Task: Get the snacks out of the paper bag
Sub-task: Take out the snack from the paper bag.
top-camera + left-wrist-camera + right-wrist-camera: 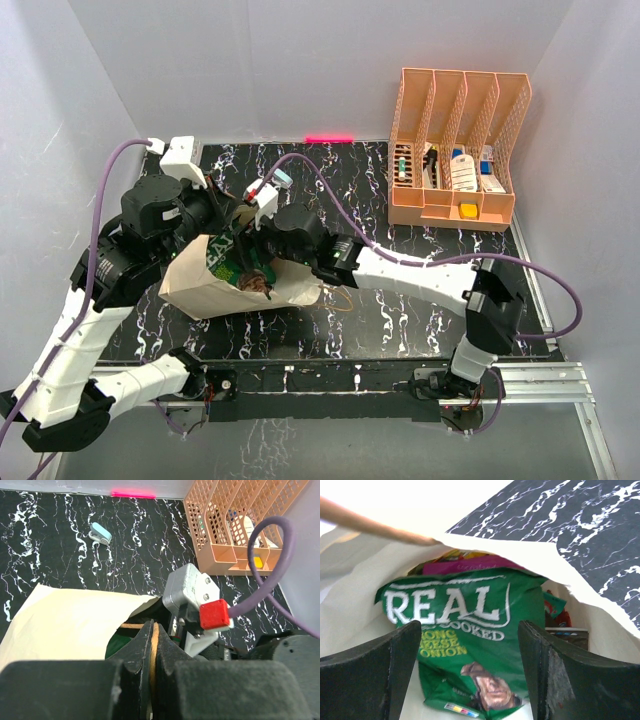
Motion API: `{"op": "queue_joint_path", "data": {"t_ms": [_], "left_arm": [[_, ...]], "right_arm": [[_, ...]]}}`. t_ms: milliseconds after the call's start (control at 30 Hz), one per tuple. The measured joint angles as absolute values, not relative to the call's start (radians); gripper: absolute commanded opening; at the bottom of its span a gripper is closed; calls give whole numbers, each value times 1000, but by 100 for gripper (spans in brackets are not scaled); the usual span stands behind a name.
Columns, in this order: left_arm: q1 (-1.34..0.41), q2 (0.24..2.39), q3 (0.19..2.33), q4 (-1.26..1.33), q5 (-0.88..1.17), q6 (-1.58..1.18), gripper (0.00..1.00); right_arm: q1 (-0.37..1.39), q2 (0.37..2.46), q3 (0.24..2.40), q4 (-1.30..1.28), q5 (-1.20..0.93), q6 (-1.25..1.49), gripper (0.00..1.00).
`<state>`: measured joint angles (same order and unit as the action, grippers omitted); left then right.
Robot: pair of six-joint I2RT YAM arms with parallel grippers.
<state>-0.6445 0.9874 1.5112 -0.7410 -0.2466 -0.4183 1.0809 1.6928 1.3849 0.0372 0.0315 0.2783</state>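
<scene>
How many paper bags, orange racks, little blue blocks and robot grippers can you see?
Paper bag: 1
Orange rack: 1
Little blue block: 1
Grippers: 2, the left gripper and the right gripper
Total: 5

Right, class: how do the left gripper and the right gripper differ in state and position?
The left gripper is shut, pinching the paper bag at its rim or handle; the right gripper is open. The left gripper sits at the bag's edge; the right gripper reaches into its mouth, fingers either side of the green packet. Both have dark fingers.
</scene>
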Motion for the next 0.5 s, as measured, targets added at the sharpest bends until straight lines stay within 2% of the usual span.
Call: {"op": "queue_joint_path", "data": {"t_ms": [67,267,400,500], "left_arm": [[-645,986,1511,-742,-250,-424,0],[-645,986,1511,-751,-252,-432,0],[-645,986,1511,-765,-252,-433,0],[-645,983,1511,-765,-253,-435,0]], "right_arm": [[1084,1714,1385,73,75,312,91],[1092,1783,1396,144,229,408,92],[1093,1857,1456,138,301,488,89],[1094,1894,1484,130,347,535,81]]}}
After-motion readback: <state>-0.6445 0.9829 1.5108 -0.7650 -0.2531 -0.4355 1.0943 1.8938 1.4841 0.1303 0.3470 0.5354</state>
